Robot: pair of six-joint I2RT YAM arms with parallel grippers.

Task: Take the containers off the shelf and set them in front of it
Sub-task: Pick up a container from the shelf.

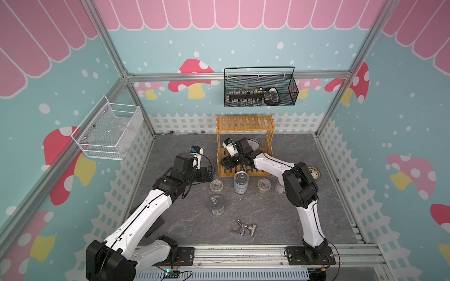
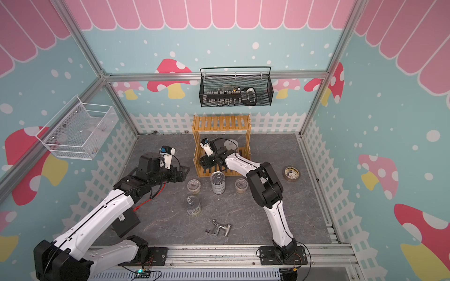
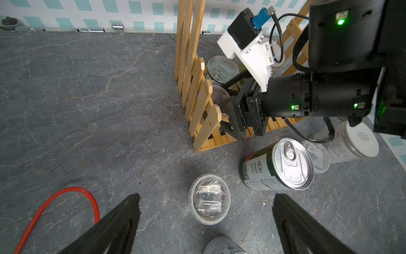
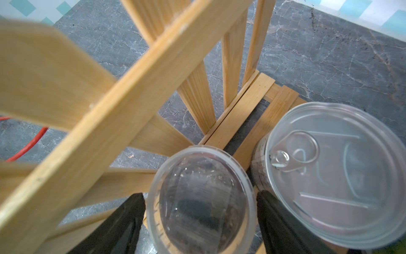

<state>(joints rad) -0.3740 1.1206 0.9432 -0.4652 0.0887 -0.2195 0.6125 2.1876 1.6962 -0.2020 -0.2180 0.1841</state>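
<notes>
Farthest left, a white wire basket (image 1: 109, 132) hangs on the side wall. Next comes the left hand (image 1: 210, 174), high over the counter (image 1: 182, 219) with its fingers (image 3: 123, 220) spread wide and holding nothing. Just ahead of them the first cup (image 3: 209, 199), clear and lidded, stands upright on the counter. The near can (image 1: 217, 205) stands closer to the robot's base, its pull-tab facing up. Behind these, the shelf (image 1: 246, 124) stands against the back wall with its top tier bare. A black mesh basket (image 1: 260, 90) hangs on the wall above it. The right hand (image 1: 224, 162) reaches into the lower tier, its fingers (image 4: 129, 220) spread on either side of the shelf cup (image 4: 197, 209) and just beside its rim. Whether they touch it cannot be told. The shelf can (image 4: 336, 176) stands right beside that cup on the same slats. The shelf jar (image 2: 231, 144), white-lidded, sits farther right on that tier. In front of the shelf, the front can (image 1: 241, 183) stands upright close to the shelf's front edge. To its right are the second cup (image 1: 264, 185) and then the counter jar (image 3: 356, 140), partly hidden behind the right arm in both top views. Farthest right, a tape roll (image 1: 313, 173) lies flat on the counter.
</notes>
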